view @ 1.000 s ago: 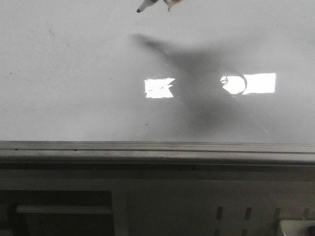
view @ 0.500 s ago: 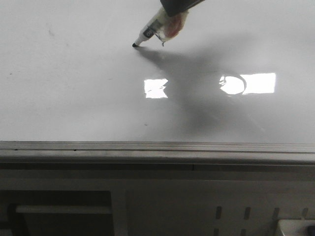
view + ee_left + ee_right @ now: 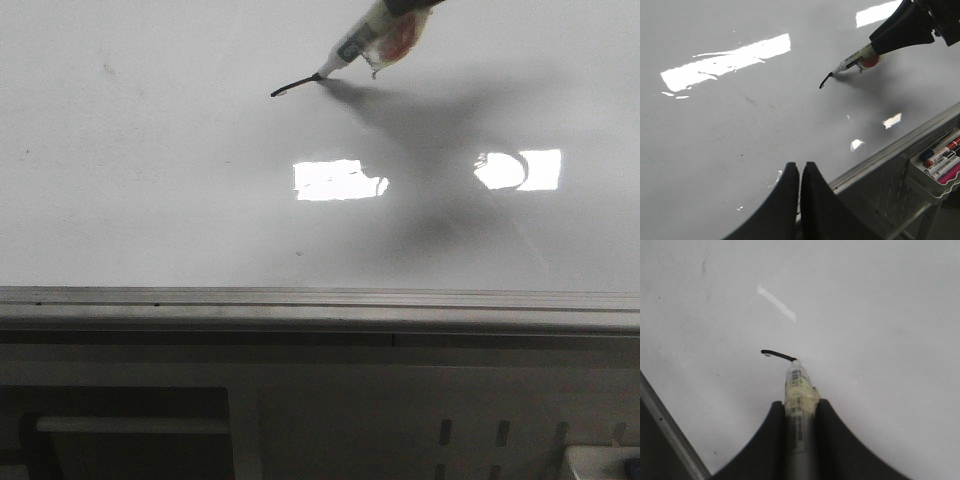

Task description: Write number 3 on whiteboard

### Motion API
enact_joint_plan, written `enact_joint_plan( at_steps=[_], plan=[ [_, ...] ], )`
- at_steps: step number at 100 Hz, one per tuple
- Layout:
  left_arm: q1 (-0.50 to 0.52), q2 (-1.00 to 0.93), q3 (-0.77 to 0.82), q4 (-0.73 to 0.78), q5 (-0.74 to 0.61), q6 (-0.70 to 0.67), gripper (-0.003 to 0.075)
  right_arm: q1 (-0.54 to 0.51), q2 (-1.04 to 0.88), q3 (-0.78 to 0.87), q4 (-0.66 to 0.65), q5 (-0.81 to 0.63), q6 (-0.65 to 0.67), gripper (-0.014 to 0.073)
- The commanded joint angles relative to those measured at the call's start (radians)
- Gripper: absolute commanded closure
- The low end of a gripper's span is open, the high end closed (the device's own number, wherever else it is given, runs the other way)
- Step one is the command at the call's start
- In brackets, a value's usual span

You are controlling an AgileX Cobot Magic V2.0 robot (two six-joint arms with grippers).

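The whiteboard (image 3: 150, 200) fills the front view, glossy white-grey with bright light reflections. My right gripper (image 3: 799, 405) is shut on a white marker (image 3: 797, 385) wrapped in pale tape. The marker (image 3: 360, 42) comes in from the top right, its tip on the board. The only marker line is a short curved black stroke (image 3: 295, 87) ending at the tip; it also shows in the right wrist view (image 3: 777, 355) and the left wrist view (image 3: 825, 81). My left gripper (image 3: 800, 167) is shut and empty, over the board's near edge.
A grey metal edge strip (image 3: 320, 305) runs along the board's near side. A tray of coloured markers (image 3: 940, 160) hangs below that edge on the right. A few small dark specks (image 3: 297, 252) dot the board.
The marker came down from above the board, touched it, then moved right and slightly away from me, leaving the short black stroke. Its shadow shifted right with it.
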Motion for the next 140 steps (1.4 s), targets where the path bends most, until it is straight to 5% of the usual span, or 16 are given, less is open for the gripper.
enact_joint_plan(
  at_steps=[1,77,111,140],
  plan=[
    [0.003,0.010,-0.025,-0.021,-0.082,-0.011,0.0741,-0.038,-0.015,-0.010,-0.086,-0.019,-0.003,0.0657],
    [0.003,0.010,-0.025,-0.021,-0.093,-0.011,0.0741,0.062,0.045,0.087,0.010,-0.139,0.022,0.0657],
    [0.003,0.010,-0.025,-0.021,-0.141,-0.009,0.0741,-0.033,-0.051,0.087,0.008,-0.058,0.022,0.0657],
    [0.003,0.010,-0.025,-0.021,-0.141,-0.009,0.0741,-0.006,-0.067,0.101,0.055,0.014,0.028,0.0657]
  ],
)
